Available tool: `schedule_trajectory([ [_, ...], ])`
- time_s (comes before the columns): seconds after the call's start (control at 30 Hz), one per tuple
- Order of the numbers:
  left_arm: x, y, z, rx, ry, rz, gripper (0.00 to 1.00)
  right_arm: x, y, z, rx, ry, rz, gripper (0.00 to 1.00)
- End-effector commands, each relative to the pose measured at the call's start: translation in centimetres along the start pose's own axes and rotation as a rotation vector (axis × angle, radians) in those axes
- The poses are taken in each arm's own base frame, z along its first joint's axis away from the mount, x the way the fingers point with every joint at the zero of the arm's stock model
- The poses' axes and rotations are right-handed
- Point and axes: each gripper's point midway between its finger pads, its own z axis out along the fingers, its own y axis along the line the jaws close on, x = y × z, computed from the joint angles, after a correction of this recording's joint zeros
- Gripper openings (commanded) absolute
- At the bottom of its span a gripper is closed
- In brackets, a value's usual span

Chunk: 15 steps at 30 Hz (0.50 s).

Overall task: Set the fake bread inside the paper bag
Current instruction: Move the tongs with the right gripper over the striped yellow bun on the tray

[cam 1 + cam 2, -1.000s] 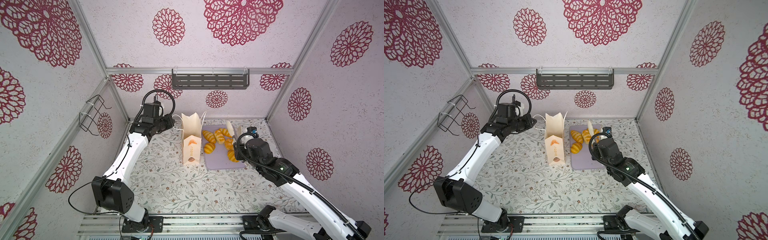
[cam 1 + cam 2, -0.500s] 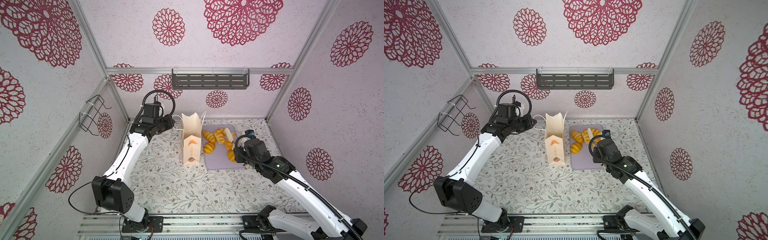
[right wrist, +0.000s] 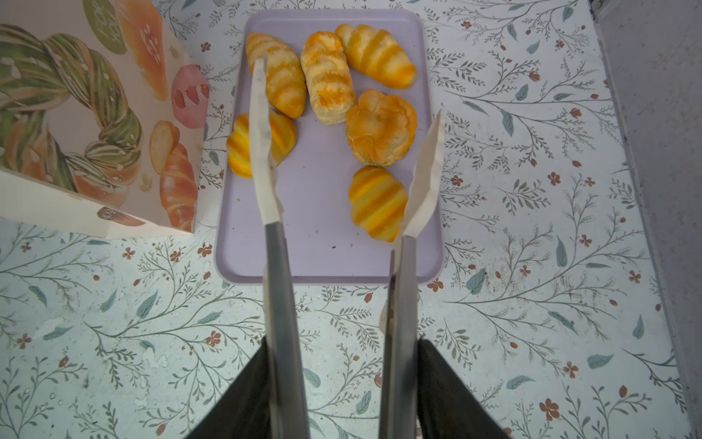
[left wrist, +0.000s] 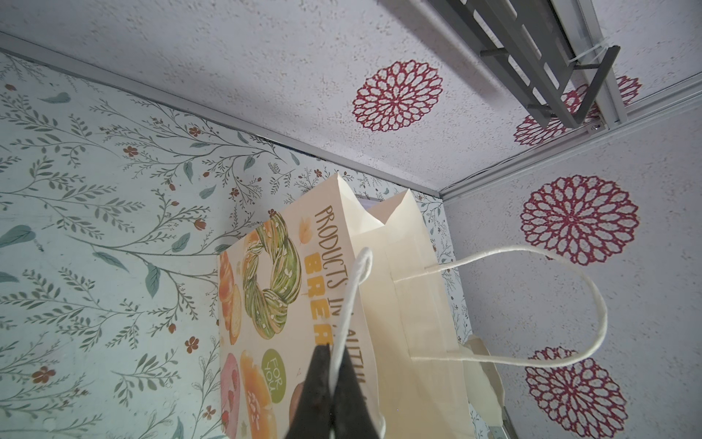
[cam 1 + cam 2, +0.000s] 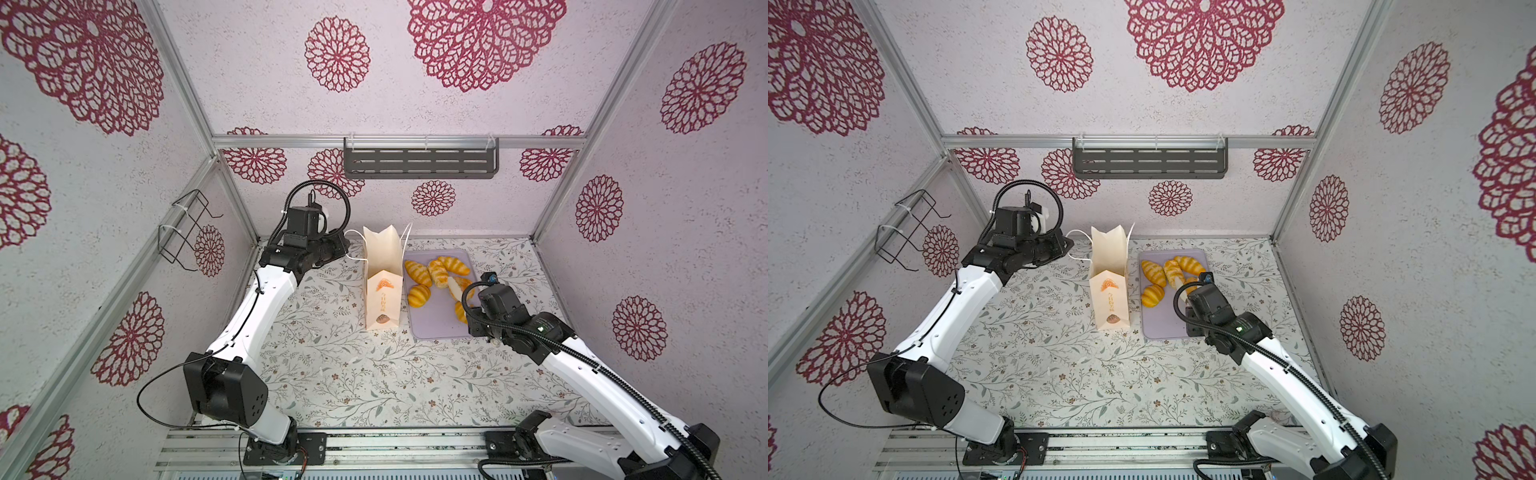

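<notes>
Both top views look down from high above the near edge of the table (image 5: pixel 332 374), facing the back wall, far enough off to take in both arms, the paper bag (image 5: pixel 384 291) and the lilac tray (image 5: pixel 1163 324). The left wrist view sits close behind its pinched fingertips (image 4: pixel 323 365), looking along them at the bag's upper edge and the back corner. The right wrist view looks down past its tongs (image 3: pixel 342 159) onto the tray, with the bag beside the fingers; it shares the bag with the left wrist view.

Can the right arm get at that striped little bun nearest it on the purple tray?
Probably yes. The right claw holds tongs spread open above the tray, with the striped bun just inside one blade, uncovered and apart from the other breads.
</notes>
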Motion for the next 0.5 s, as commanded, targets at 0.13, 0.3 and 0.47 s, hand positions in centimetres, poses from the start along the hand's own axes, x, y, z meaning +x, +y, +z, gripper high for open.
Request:
schedule_trajectory([
  [0.13,-0.5,-0.7,-0.8,0.018,-0.031,0.013,0.00,0.8,-0.9,0.5,0.035,0.007,-0.041,0.58],
  [0.3,-0.4,-0.6,-0.7,0.018,-0.029,0.014,0.00,2.3,-1.1,1.7,0.049,0.049,-0.066,0.61],
  [0.47,-0.4,-0.5,-0.7,0.015,-0.028,0.014,0.00,3.4,-1.3,2.6,0.054,0.086,-0.080,0.65],
])
